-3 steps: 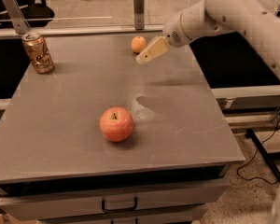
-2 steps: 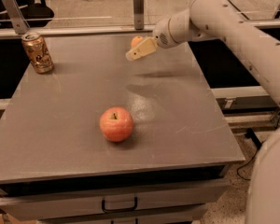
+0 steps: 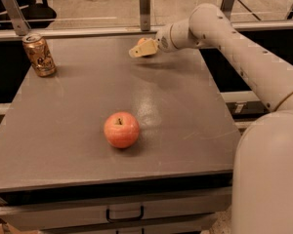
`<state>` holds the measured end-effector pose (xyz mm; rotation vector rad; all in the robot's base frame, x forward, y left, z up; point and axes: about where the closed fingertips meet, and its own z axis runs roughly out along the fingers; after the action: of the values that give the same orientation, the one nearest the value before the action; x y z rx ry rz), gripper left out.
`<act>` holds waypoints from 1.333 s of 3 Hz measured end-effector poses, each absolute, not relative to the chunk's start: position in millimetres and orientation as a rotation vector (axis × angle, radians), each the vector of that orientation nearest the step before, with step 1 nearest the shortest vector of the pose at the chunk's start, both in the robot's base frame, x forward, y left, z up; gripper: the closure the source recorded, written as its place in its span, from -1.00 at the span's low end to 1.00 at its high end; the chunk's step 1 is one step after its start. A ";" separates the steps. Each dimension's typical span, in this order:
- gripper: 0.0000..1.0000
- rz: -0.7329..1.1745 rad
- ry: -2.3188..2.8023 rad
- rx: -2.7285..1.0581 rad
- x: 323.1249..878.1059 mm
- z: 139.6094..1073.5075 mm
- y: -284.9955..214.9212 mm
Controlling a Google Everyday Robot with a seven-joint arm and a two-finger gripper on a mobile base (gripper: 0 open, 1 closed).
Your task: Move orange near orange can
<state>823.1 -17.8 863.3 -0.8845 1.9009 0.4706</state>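
Note:
The orange (image 3: 142,41) lies near the far edge of the grey table (image 3: 78,179), mostly hidden behind my gripper. My gripper (image 3: 136,51) is right in front of the orange, pointing left, low over the tabletop; whether it touches the fruit I cannot tell. The orange can (image 3: 39,55) stands upright at the far left corner, well to the left of the gripper and the orange.
A red-pink apple (image 3: 121,129) with a stem sits in the middle front of the table. Metal posts (image 3: 144,8) and a rail run along the far edge. A drawer handle (image 3: 124,212) shows under the front edge. My arm (image 3: 244,62) spans the right side.
My gripper has moved left and a little down from the right of the orange until it covers most of it. The orange, the can and the apple have stayed in place.

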 end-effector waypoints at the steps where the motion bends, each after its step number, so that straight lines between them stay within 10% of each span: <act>1: -0.19 0.502 1.911 -0.852 830.4 853.8 -15.0; 4: 1.00 0.600 1.808 -0.852 815.0 890.4 -8.4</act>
<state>815.0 -8.4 890.4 -0.8521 1.8081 0.6001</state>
